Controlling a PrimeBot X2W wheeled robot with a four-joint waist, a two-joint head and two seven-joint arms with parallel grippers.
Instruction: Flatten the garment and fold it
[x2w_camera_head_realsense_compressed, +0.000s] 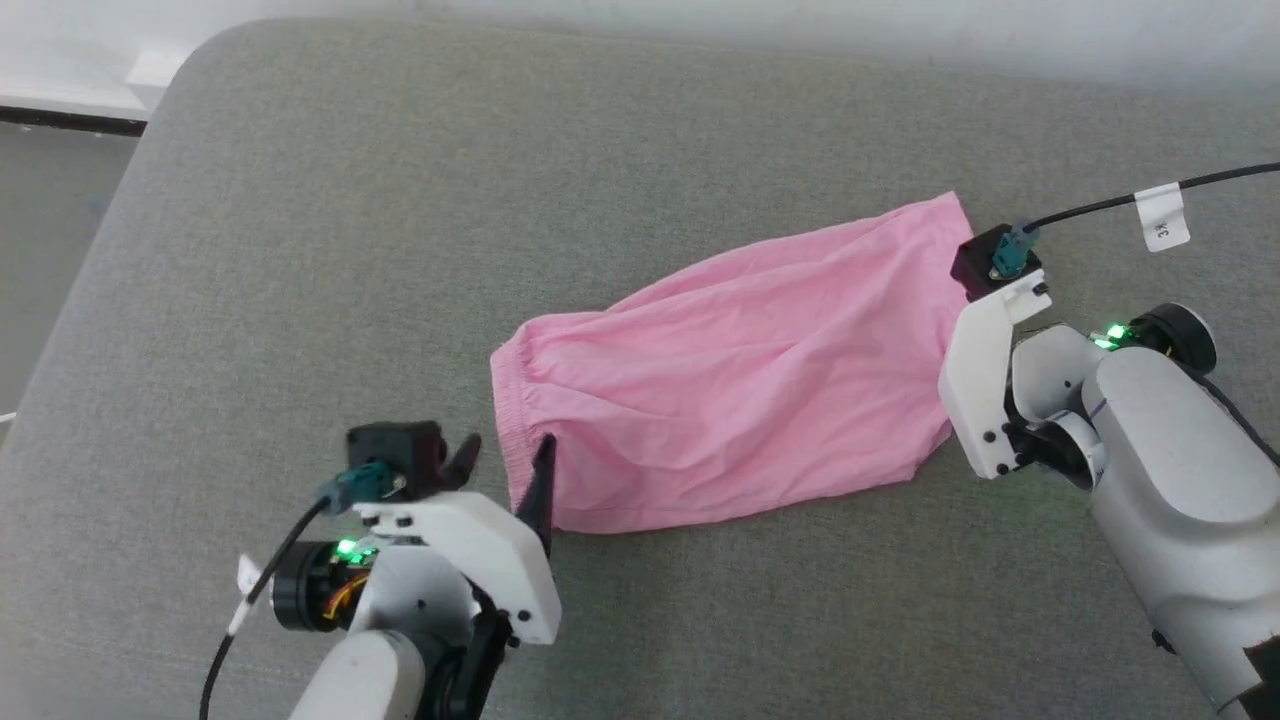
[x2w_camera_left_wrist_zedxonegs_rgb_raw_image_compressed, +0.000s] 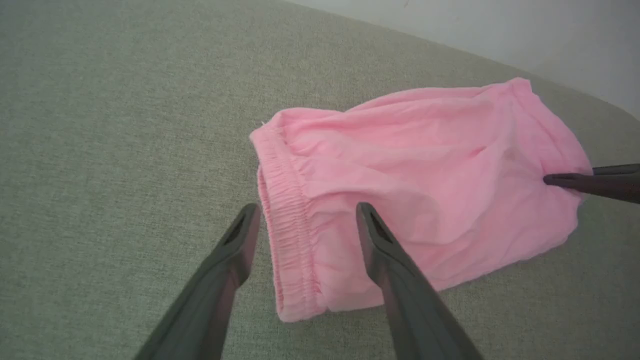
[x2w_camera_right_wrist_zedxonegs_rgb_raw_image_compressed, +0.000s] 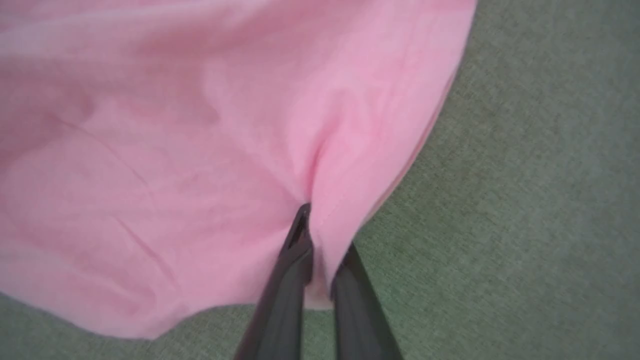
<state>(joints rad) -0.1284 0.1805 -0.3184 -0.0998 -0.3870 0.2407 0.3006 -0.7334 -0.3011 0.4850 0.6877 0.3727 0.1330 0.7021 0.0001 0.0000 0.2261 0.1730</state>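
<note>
— Where does the garment (x2w_camera_head_realsense_compressed: 740, 390) lie?
— Across the middle of the cushion (x2w_camera_head_realsense_compressed: 400, 200), on a slant: its elastic opening (x2w_camera_left_wrist_zedxonegs_rgb_raw_image_compressed: 287, 220) points toward the near left, the other end toward the far right.
— And the left gripper (x2w_camera_head_realsense_compressed: 507, 447)?
— At the opening's near end, straddling the band: one finger to its left, the other over the cloth.
— The right gripper (x2w_camera_right_wrist_zedxonegs_rgb_raw_image_compressed: 322, 232)?
— At the garment's right end, fingers pinched on its edge.
</note>
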